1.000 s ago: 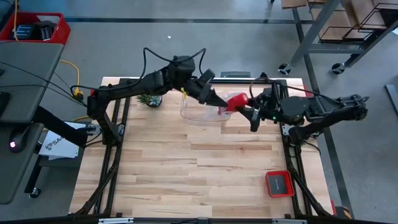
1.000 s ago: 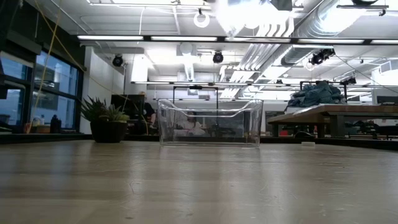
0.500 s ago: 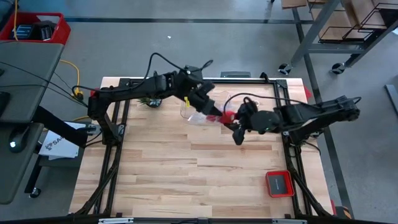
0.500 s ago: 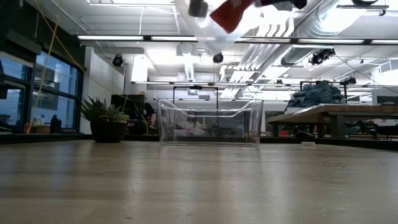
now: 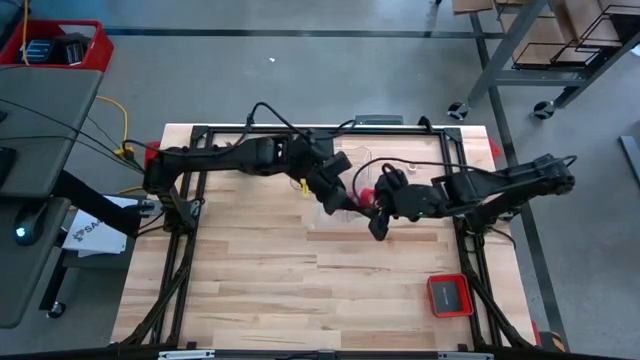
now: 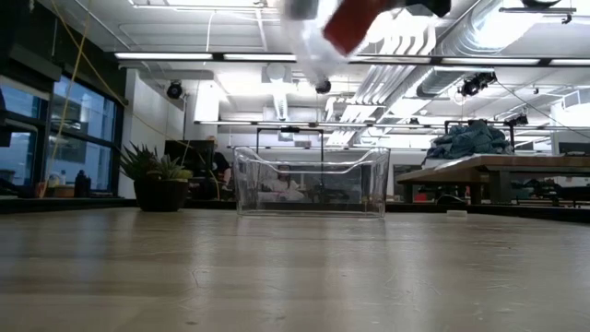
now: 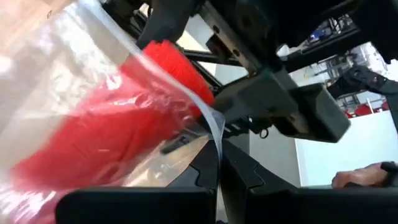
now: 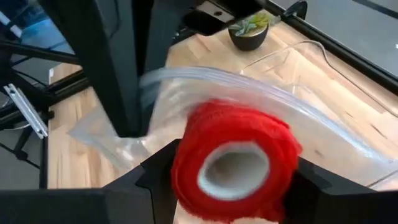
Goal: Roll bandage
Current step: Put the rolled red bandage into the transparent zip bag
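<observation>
**Two arms meet above mid-table**

Both arms reach inward over the wooden table (image 5: 260, 290). The left gripper (image 5: 335, 197) pinches a clear plastic bag (image 8: 186, 93); the right gripper (image 5: 378, 205) clamps the rolled red bandage (image 8: 233, 158) at the bag's mouth. Beyond them stand a clear bin (image 6: 312, 182) and a potted plant (image 6: 159, 178).

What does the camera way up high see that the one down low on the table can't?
Only the high view shows both arms meeting mid-table, the left tool at the clear plastic bag, the right tool on the bandage, and the small red tray. Only the low view shows the room's ceiling lights. Both show the red bandage in the air and the clear container.
</observation>
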`<state>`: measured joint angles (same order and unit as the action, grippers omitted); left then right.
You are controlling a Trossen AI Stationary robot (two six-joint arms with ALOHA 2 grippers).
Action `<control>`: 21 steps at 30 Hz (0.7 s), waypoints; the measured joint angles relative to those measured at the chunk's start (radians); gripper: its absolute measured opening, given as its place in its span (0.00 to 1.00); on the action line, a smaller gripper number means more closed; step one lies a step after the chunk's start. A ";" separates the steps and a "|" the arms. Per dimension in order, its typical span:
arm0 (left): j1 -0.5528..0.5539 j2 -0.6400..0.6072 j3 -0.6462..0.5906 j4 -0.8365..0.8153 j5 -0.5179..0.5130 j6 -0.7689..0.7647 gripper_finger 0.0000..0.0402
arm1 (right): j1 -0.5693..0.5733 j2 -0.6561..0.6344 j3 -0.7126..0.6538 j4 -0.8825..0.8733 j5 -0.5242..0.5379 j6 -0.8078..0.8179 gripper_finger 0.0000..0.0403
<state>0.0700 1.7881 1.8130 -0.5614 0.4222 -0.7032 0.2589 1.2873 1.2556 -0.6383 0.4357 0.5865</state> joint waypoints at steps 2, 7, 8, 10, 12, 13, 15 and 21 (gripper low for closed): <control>-0.003 0.014 0.000 0.036 -0.006 -0.007 0.00 | 0.010 -0.008 0.000 -0.003 -0.001 0.000 0.49; -0.013 0.072 0.000 0.212 0.035 -0.062 0.00 | 0.023 -0.017 0.001 -0.046 -0.113 0.000 0.49; -0.014 0.087 0.000 0.242 0.048 -0.077 0.00 | 0.024 -0.016 0.001 -0.072 -0.132 0.001 0.49; -0.021 0.117 0.000 0.305 0.072 -0.115 0.00 | 0.028 -0.020 0.000 -0.112 -0.139 0.026 0.49; -0.024 0.138 0.000 0.331 0.098 -0.143 0.00 | 0.036 -0.030 0.000 -0.126 -0.124 0.044 0.49; -0.023 0.140 0.000 0.338 0.104 -0.146 0.00 | 0.043 -0.034 0.000 -0.127 -0.116 0.053 0.49; -0.025 0.140 0.000 0.330 0.115 -0.140 0.00 | 0.053 -0.034 0.000 -0.129 -0.140 0.061 0.49; -0.010 0.128 0.000 0.284 0.120 -0.073 0.00 | 0.090 -0.056 0.000 -0.208 -0.052 0.174 0.49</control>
<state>0.0596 1.9163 1.8129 -0.2779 0.5427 -0.7766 0.3484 1.2309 1.2554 -0.8467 0.3833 0.7608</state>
